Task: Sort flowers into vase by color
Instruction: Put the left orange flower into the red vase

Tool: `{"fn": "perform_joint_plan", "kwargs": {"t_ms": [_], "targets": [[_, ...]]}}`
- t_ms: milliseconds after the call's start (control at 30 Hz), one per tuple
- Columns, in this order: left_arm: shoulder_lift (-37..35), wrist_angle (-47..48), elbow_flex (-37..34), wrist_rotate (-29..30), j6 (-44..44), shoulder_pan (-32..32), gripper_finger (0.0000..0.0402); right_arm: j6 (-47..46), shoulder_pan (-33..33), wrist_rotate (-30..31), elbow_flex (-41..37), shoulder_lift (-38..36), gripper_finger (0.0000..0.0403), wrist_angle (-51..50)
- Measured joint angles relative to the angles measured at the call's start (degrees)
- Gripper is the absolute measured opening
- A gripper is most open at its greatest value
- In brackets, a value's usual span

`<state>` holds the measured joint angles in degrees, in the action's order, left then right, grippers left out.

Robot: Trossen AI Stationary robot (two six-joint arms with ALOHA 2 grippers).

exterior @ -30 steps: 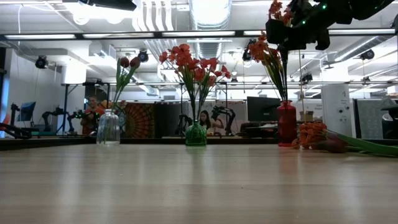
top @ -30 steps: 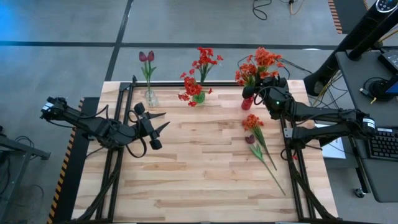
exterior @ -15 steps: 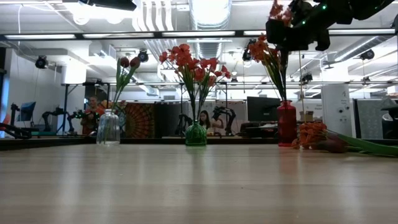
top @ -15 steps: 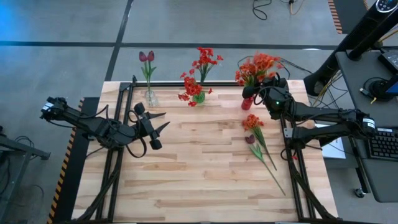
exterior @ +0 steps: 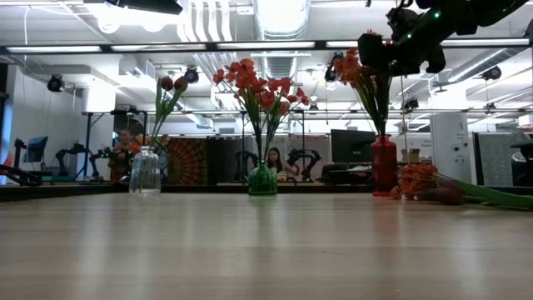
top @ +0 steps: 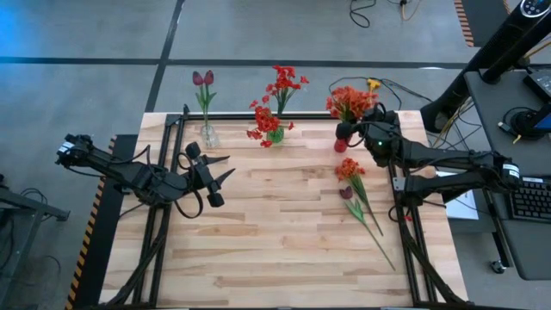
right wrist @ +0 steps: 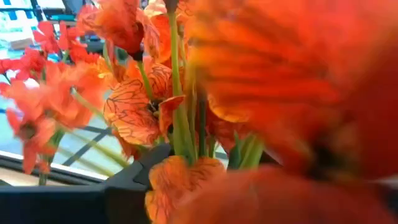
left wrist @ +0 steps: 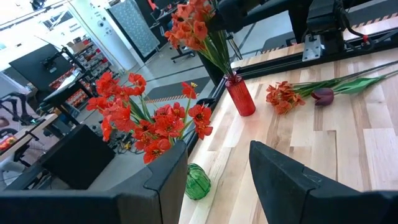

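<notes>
STEP: placing orange flowers in red vase at counter far edge | RIGHT gripper: amid blooms, finger spread cannot be told | ADVICE: open fully, lift straight up (avoid snagging stems) | LEFT gripper: parted, empty, waiting | VIEWS: high view shows orange flower and maroon tulip lying unsorted; right wrist view shows mostly petals.

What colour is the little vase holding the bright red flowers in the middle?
Green glass vase; the low view shows it best, under the red flowers.

Red vase holds orange flowers.
</notes>
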<state>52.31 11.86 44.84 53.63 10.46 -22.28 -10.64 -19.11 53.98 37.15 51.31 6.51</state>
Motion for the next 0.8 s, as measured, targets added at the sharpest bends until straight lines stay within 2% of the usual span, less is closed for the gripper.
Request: {"fn": "perform_joint_plan", "kwargs": {"t_ms": [467, 633, 800], "targets": [[0.00, 0.00, 0.00, 0.00, 0.00, -0.01, 0.0157, -2.97, 0.11, -2.13, 0.01, -0.79, 0.0270, -4.85], [0.00, 0.00, 0.00, 0.00, 0.00, 0.00, 0.0157, -8.52, 0.11, -2.74, 2.94, -1.03, 0.0293, -15.85], [-0.01, 0.00, 0.00, 0.00, 0.00, 0.00, 0.0157, -13.46, 0.11, -7.62, 5.87, -1.01, 0.0312, -23.55]]}}
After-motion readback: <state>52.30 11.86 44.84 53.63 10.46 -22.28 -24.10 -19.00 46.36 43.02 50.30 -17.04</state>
